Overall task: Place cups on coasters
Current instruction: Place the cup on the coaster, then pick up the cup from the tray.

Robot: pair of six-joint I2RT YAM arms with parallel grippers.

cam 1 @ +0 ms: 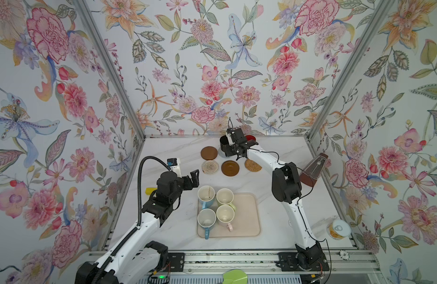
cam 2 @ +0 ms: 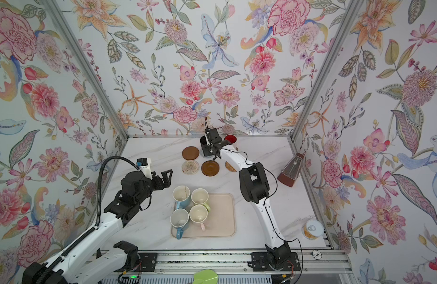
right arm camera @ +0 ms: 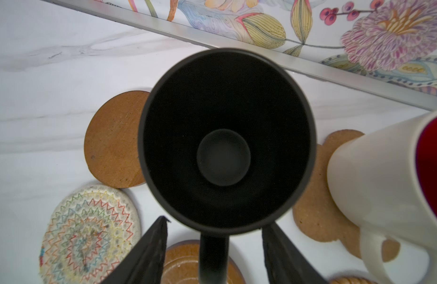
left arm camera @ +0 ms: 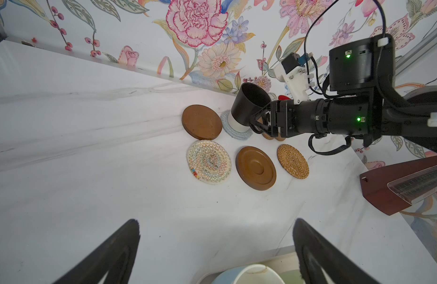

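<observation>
A black cup (right arm camera: 225, 137) stands on the grey coaster (left arm camera: 237, 134) at the back of the table. My right gripper (right arm camera: 216, 221) is open, and the cup's handle stands between its fingers with a gap on each side. Beside it a white cup with a red inside (right arm camera: 374, 177) sits on the tan flower-shaped coaster (right arm camera: 315, 196). Two dark brown discs (cam 1: 209, 153) (cam 1: 230, 168), a cream woven coaster (cam 1: 210, 167) and a golden rattan one (cam 1: 253, 165) lie bare. Two light blue cups (cam 1: 206, 194) (cam 1: 206, 218), a green cup (cam 1: 225, 196) and a pink cup (cam 1: 225, 214) stand on the beige tray (cam 1: 247, 216). My left gripper (cam 1: 194, 179) hovers open and empty left of them.
A brown metronome (cam 1: 313, 169) leans by the right wall. A yellow-labelled tin can (cam 1: 338, 229) stands at the front right corner. A small yellow block (cam 1: 150, 190) lies at the left edge behind my left arm. Flowered walls close in three sides.
</observation>
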